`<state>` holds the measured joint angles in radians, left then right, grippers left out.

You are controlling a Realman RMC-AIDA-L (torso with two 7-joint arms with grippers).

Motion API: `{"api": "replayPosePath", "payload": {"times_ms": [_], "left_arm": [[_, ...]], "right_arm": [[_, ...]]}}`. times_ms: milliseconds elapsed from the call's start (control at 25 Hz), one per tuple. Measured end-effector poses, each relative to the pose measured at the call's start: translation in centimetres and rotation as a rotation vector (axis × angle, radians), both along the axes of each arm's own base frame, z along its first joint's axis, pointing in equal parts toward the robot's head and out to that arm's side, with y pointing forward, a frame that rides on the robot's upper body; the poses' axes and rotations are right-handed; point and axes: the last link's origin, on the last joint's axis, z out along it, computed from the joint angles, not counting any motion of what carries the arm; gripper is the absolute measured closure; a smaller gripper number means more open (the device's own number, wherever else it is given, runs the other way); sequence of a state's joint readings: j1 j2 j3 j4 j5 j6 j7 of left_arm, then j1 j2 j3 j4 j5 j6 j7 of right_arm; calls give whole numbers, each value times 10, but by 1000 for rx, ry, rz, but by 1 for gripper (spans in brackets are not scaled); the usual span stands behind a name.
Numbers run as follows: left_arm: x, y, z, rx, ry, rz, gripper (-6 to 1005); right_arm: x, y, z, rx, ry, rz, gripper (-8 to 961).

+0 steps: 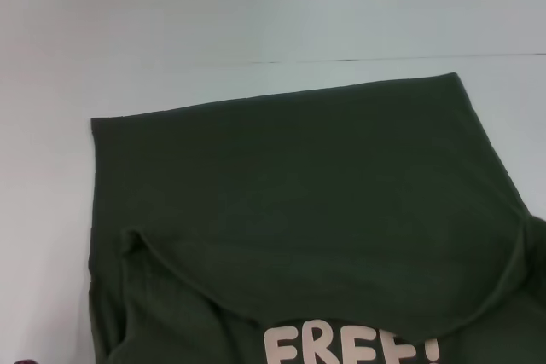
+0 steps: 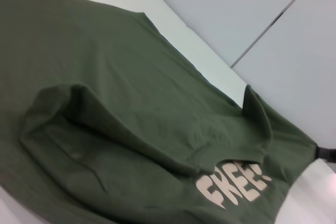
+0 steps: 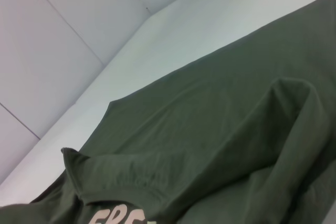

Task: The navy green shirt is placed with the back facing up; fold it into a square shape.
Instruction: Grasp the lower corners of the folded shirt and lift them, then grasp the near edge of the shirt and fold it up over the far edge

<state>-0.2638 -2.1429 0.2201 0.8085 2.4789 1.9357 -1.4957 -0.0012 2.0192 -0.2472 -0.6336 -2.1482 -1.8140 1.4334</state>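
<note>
The navy green shirt (image 1: 316, 185) lies spread across the pale table (image 1: 51, 210), filling most of the head view from the far middle down to the near edge. Its far hem runs straight, slanting slightly from left to right. The plain dark olive cloth is mostly smooth in the far half. Nearer the robot a curved fold of cloth is lifted and turned back, exposing the cream block lettering (image 1: 351, 345) beneath it. A raised ridge of cloth (image 2: 52, 103) stands up at the near left. The fingers of both grippers are outside the head view; the right gripper's are closed on the cloth, but the left gripper's cannot be judged.
</note>
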Motion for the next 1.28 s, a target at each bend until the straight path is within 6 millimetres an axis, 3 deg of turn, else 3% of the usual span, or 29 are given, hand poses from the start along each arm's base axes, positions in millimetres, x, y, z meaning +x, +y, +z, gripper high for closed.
{"api": "replayPosePath", "payload": {"times_ms": [320, 920, 1080, 1280], "left_arm": [[1, 6, 1, 4, 3, -5, 965], [8, 31, 9, 25, 19, -38, 966], [14, 52, 15, 63, 26, -56, 966], [26, 92, 25, 147, 35, -90, 966]], "right_arm": [[0, -12, -5, -10, 9, -11, 928], [-3, -5, -4, 17, 23, 3, 928], [-5, 12, 7, 71, 25, 32, 928], [-11, 56, 22, 133, 8, 71, 928]]}}
